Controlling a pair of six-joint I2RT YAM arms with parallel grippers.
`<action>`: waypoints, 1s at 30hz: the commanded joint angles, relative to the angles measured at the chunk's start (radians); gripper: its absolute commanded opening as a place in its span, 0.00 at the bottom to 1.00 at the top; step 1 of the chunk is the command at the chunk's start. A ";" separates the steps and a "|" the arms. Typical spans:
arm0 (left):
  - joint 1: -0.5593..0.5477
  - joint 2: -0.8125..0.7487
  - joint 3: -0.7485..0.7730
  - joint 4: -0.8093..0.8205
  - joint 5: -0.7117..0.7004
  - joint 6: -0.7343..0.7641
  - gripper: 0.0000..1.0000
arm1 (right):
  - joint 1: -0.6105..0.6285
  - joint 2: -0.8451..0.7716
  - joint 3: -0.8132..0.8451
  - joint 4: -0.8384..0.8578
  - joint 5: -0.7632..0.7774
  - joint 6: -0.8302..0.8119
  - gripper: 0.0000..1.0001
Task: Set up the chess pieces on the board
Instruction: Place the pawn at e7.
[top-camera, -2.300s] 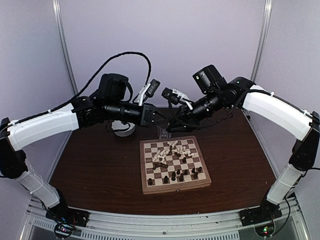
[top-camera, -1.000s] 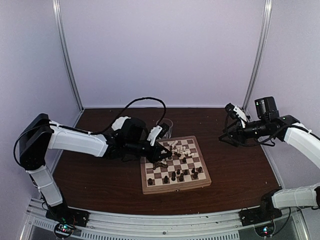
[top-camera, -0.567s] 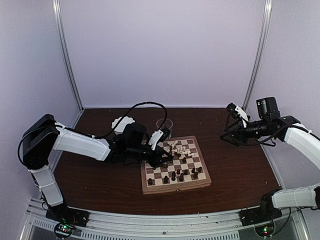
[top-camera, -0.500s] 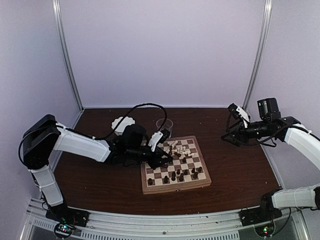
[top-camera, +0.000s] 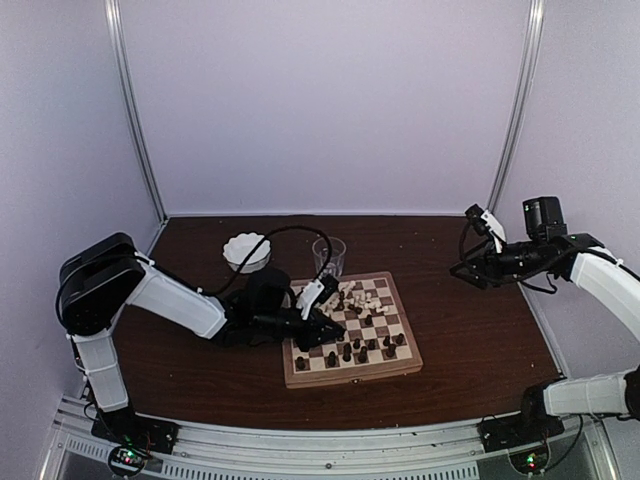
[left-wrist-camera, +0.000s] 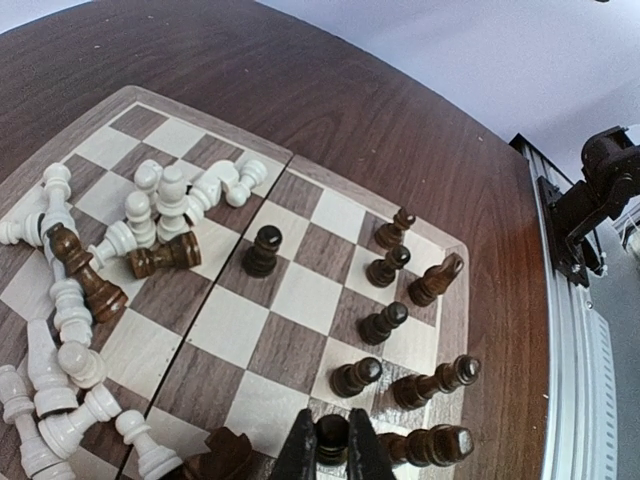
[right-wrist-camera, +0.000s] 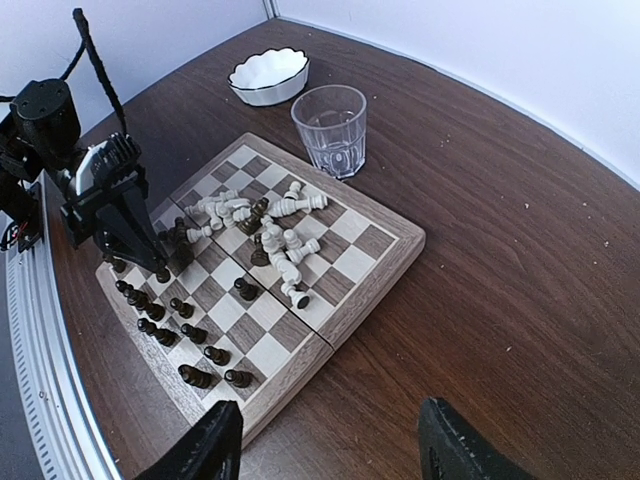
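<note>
Far left first: my left gripper is hovering low over the left side of the board, pinching a dark pawn. Both my wrist cams are showing that grip; from the top view it's too tiny to tell. White pieces are lying in a heap on the far half with a couple of dark ones mixed in, and dark pieces are standing along the near rows. My right wrist cam is catching the bowl and the glass just past the far edge. Way off right, my right gripper is hanging above the tabletop, jaws apart, holding nothing.
</note>
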 joint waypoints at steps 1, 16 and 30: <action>-0.010 0.000 0.000 0.115 -0.001 0.021 0.01 | -0.020 0.010 -0.012 0.016 -0.029 -0.009 0.63; -0.015 -0.001 -0.008 0.058 0.023 0.043 0.01 | -0.047 -0.005 -0.023 0.027 -0.040 -0.005 0.64; -0.023 0.025 0.018 0.003 0.000 0.047 0.01 | -0.048 -0.014 -0.027 0.030 -0.046 -0.005 0.65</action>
